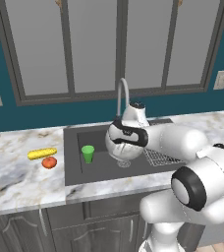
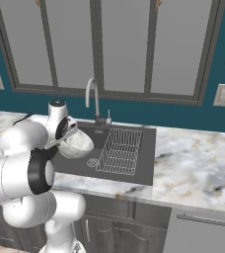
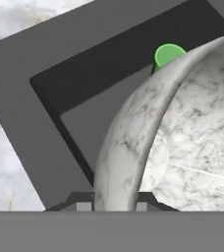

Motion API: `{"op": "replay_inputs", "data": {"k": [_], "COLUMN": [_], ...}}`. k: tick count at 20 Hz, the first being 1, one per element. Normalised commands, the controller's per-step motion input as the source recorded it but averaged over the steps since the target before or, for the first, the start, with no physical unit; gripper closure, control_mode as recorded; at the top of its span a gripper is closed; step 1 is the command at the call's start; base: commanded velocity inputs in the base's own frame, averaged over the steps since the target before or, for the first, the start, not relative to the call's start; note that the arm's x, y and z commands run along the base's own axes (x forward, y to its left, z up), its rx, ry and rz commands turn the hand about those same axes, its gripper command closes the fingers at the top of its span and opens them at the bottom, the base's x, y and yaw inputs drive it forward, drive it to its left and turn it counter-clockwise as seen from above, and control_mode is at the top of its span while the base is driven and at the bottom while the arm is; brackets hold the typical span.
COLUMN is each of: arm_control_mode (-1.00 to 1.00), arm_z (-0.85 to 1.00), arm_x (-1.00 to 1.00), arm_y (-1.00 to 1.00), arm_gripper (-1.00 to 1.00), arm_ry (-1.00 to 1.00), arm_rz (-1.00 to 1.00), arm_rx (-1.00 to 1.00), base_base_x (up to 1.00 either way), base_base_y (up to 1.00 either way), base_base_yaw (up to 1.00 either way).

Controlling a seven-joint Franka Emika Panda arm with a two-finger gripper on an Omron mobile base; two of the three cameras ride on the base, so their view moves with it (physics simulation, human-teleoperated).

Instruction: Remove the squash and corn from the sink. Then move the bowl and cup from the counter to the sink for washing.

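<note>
My gripper [image 3: 113, 205] is shut on the rim of the speckled grey-white bowl [image 3: 182, 142], which hangs tilted on its side over the dark sink [image 1: 74, 162]. In the left base view the bowl [image 1: 125, 151] sits under the hand, above the round drain. The green cup [image 1: 88, 153] stands upright in the left part of the basin, and its rim [image 3: 167, 54] peeks over the bowl. On the counter [image 1: 15, 182] left of the sink lie the yellow corn [image 1: 42, 153] and the round orange-red squash [image 1: 49, 162], close together.
A wire rack [image 2: 119, 150] fills the right half of the sink [image 2: 144, 170]. The curved faucet [image 2: 91, 96] rises behind the basin, close to the hand. Marbled counter [image 2: 198, 158] stretches to the right of the sink.
</note>
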Motion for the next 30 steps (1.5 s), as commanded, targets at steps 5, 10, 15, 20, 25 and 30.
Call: {"op": "replay_inputs", "data": {"k": [5,10,15,20,25,30], "arm_control_mode": [-1.0,-1.0,-1.0,-1.0,-1.0,-1.0], "arm_z": [-0.14,-0.16,-0.15,-0.14,-0.14,-0.14], "arm_x": [0.09,0.11,0.13,0.15,0.13,0.13], "arm_y": [0.08,0.07,0.0,0.0,0.01,0.01], "arm_gripper": [1.0,1.0,1.0,1.0,1.0,1.0], "arm_ry": [0.02,0.03,0.02,0.02,0.02,0.03], "arm_rz": [-0.13,-0.13,-0.11,-0.1,-0.1,-0.1], "arm_rx": [0.0,0.0,-0.02,-0.03,-0.02,-0.02], "base_base_x": [0.0,0.0,0.0,0.0,0.0,0.0], "base_base_y": [0.0,0.0,0.0,0.0,0.0,0.0], "base_base_yaw": [0.0,0.0,0.0,0.0,0.0,0.0]}}
